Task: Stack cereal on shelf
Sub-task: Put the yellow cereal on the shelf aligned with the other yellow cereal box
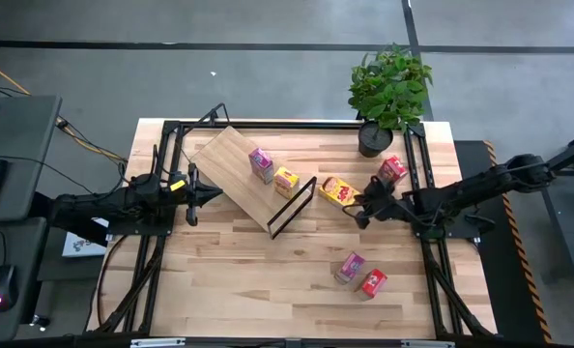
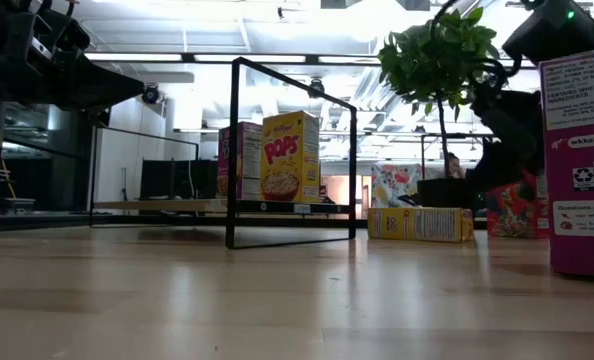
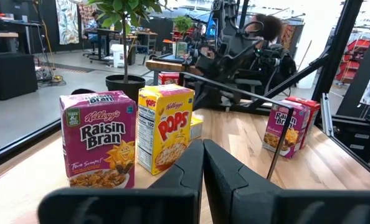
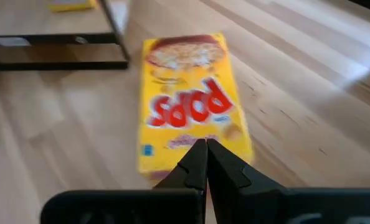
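While the right gripper (image 4: 205,144) hovers clenched and empty, the flat yellow box (image 4: 194,99) lies lengthwise straight ahead (left gripper (image 1: 192,196) farther, clenched too).

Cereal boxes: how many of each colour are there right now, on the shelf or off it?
Yellow: 2, one standing on the shelf at, one lying flat on the table at
Pink-purple: 2, one on the shelf at, one on the table at
Red: 2, both on the table, at and
Total: 6 boxes
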